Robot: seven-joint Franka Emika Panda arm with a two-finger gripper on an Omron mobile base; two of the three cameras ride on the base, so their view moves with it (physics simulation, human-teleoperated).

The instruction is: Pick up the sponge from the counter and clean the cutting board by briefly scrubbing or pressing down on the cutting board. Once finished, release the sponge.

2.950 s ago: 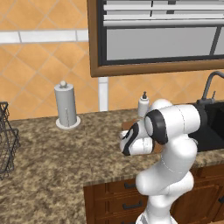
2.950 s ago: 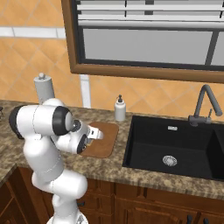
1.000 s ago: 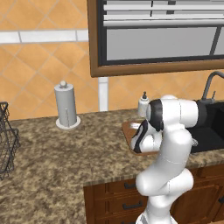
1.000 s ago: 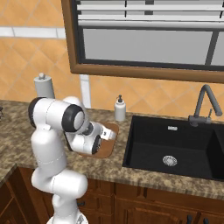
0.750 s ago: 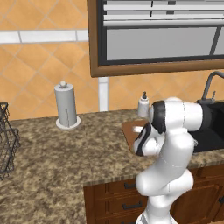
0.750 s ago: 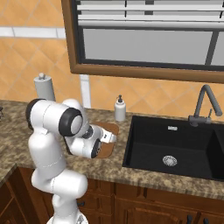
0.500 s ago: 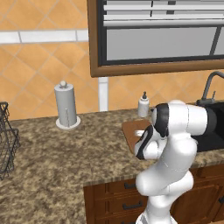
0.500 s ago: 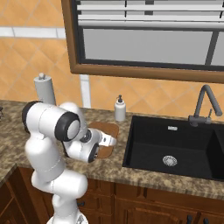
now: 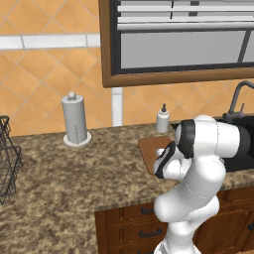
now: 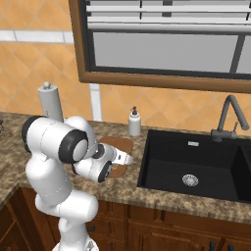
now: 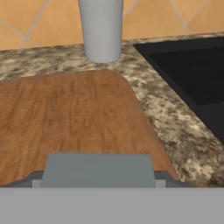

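The reddish-brown cutting board lies on the speckled counter, just left of the sink. In the hand view the grey-blue sponge sits low over the board's near part, with a dark fingertip at each end, so my gripper is shut on it. From the right base view my gripper is over the near right corner of the cutting board. In the left base view the forearm covers part of the cutting board, and the hand hides the sponge.
A white soap bottle stands just behind the board. The black sink with its faucet lies to the right. A paper towel holder stands at the back left, and a wire basket sits at the far left edge.
The arm has shifted slightly right above the board. In the last second the hand has sunk and drawn toward the board's near edge with the sponge.
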